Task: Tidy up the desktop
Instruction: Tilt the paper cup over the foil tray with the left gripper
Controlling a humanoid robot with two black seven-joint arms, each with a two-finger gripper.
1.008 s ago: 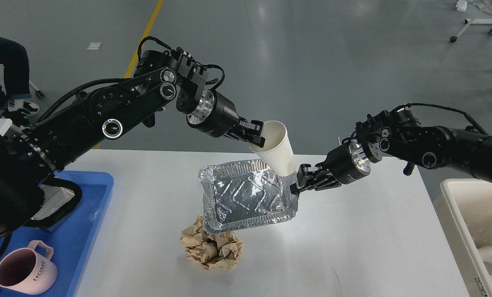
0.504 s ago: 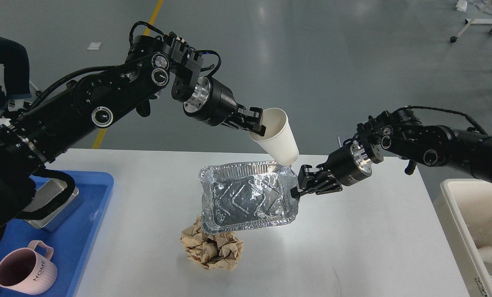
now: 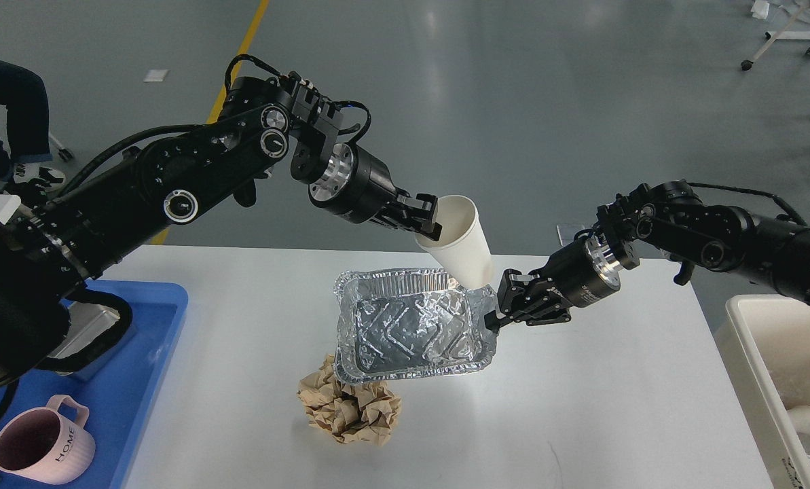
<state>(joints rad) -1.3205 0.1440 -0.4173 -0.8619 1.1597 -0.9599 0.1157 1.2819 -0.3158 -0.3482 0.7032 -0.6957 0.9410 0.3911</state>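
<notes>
**Cup comes back down toward the foil tray**

The left gripper (image 3: 430,219) is clenched on the rim of the white paper cup (image 3: 460,241) and holds it tilted in the air. Half a second ago the cup was a little higher; now it is lower again, and its bottom end is at the far right corner of the foil tray (image 3: 411,329), touching it or just above it, I cannot tell which. The right gripper (image 3: 498,314) grasps the right edge of this tray. The tray has moved a little to the right and looks flatter than before. Its near left corner is over the crumpled brown paper (image 3: 349,411).

The desktop (image 3: 581,407) is the white surface under all of this, and it still carries the paper ball. In my judgement the two arms are bringing the cup and the tray's corner together; what for, I cannot tell. The blue tray (image 3: 153,339) with the pink mug (image 3: 41,449) stays at the left.
</notes>
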